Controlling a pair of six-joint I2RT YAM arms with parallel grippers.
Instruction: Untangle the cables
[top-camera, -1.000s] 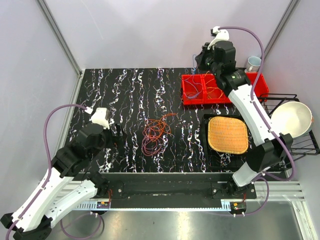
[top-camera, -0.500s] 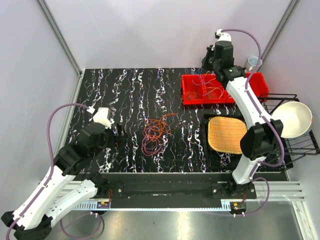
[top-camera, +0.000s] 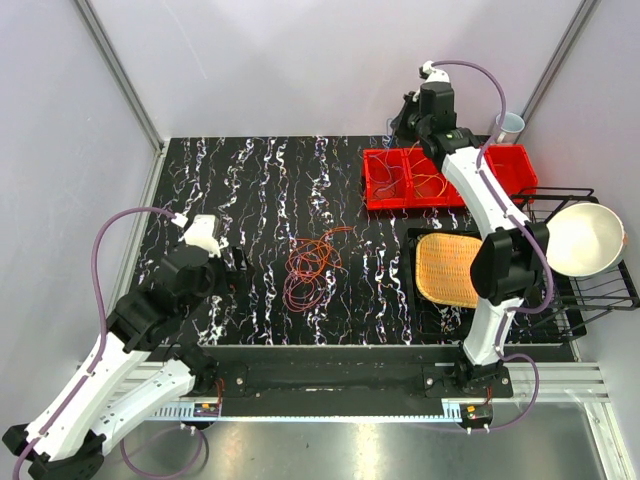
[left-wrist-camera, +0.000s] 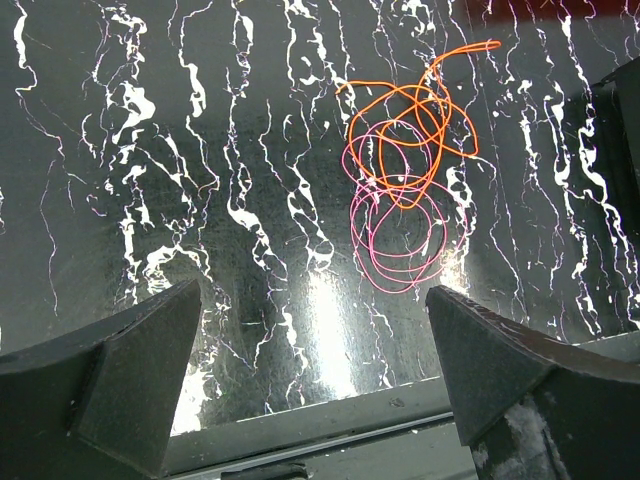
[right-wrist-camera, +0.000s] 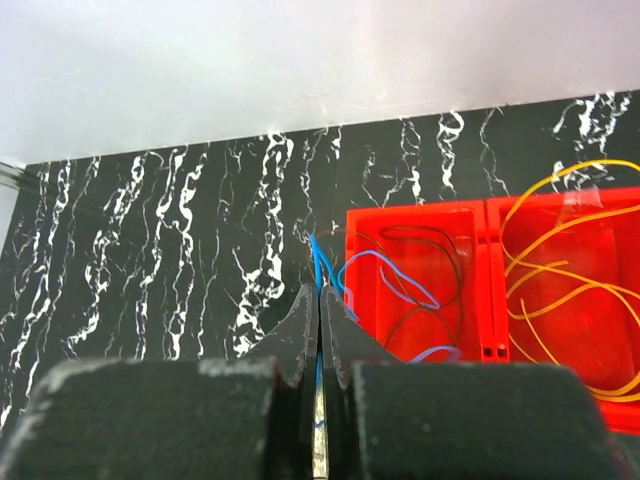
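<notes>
From above, the left tool (top-camera: 237, 265) hangs low over the black, white-veined table (top-camera: 250, 190), its jaws spread wide and holding nothing. Just to its right, near the table's middle, lies a loose tangle of thin orange-red and pink-magenta cables (top-camera: 312, 268). The right tool (top-camera: 407, 118) reaches to the far edge, above the back left corner of the red plastic divided tray (top-camera: 515, 165). A thin blue cable (top-camera: 388, 182) sits in the tray's left compartment and a thin yellow-orange cable (top-camera: 432, 183) in the next one.

The left wrist camera shows both wide-set fingers (left-wrist-camera: 110, 385) at the bottom corners. The tangle lies ahead of them and apart, with its orange-red loops on the far side, overlapping the pink ones.

In the right wrist camera, the right tool's fingers (right-wrist-camera: 300, 330) are pressed together on the blue cable, which runs from between them into the tray's left compartment.
</notes>
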